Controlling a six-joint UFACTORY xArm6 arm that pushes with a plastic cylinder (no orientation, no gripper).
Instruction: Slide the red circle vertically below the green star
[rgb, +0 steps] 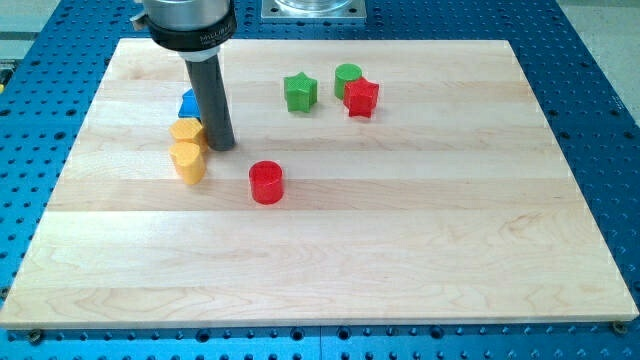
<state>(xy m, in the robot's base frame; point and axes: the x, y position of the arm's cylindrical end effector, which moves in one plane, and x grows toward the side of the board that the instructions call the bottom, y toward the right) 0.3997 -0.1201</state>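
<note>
The red circle (267, 183) lies on the wooden board, left of the middle. The green star (300, 92) sits toward the view's top, above and slightly right of the red circle. My tip (221, 146) is at the end of the dark rod, left of the red circle and above it in the view, right beside two orange blocks. It does not touch the red circle.
A green circle (348, 76) and a red star (361, 98) sit together right of the green star. An orange block (186, 131) and an orange heart-like block (187, 161) lie left of my tip. A blue block (188, 103) is partly hidden behind the rod.
</note>
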